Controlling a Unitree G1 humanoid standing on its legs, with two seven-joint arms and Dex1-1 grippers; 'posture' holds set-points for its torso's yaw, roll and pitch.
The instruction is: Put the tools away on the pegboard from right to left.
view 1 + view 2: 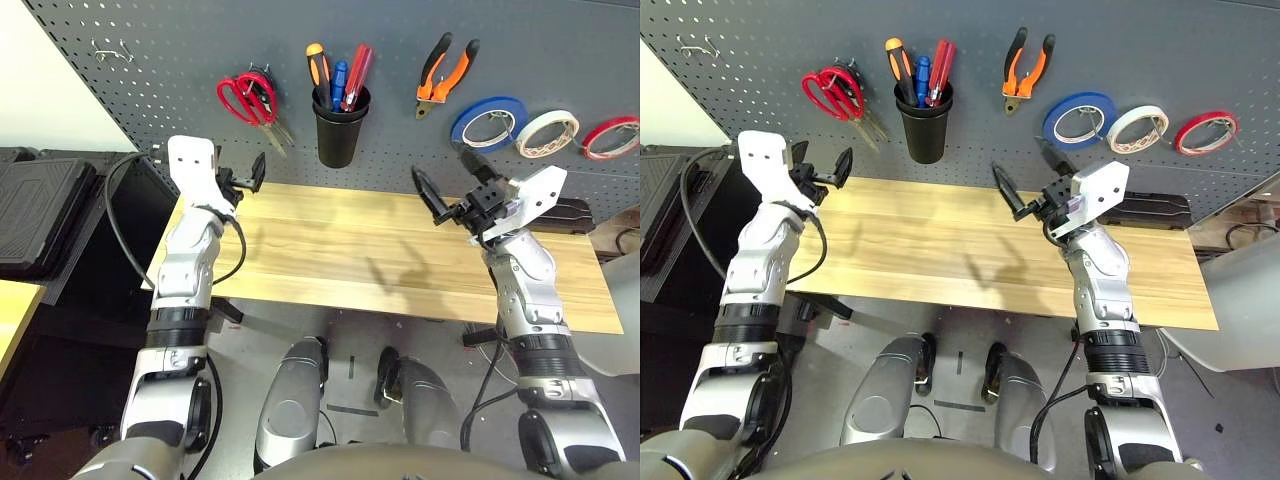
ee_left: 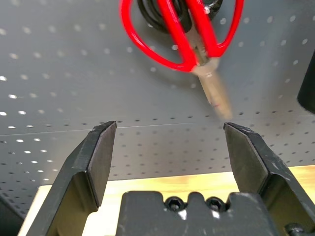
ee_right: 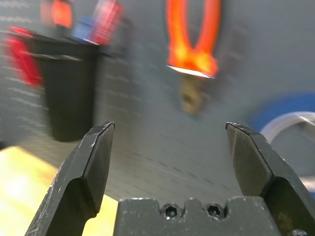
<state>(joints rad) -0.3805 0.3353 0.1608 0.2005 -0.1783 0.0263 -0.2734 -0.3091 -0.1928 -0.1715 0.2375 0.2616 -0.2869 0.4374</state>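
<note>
Spanning the top of the frame, the pegboard (image 1: pixel 150 80) already carries every tool, so I judge the job done and the remaining risk is a stray arm knocking something loose. The table (image 1: pixel 340 250) sits mid-frame. The left gripper (image 1: pixel 245 178), fingers spread and holding nothing, hovers just under the red-handled scissors (image 1: pixel 245 97) at upper left; rising carelessly could unhook them. The right gripper (image 1: pixel 445 185), likewise spread and unladen, points toward the pliers (image 1: pixel 445 68) at upper centre-right. The cream-white tape roll (image 1: pixel 547 132) hangs at upper right; the screwdriver (image 1: pixel 318 68) stands in the black cup (image 1: pixel 340 130).
</note>
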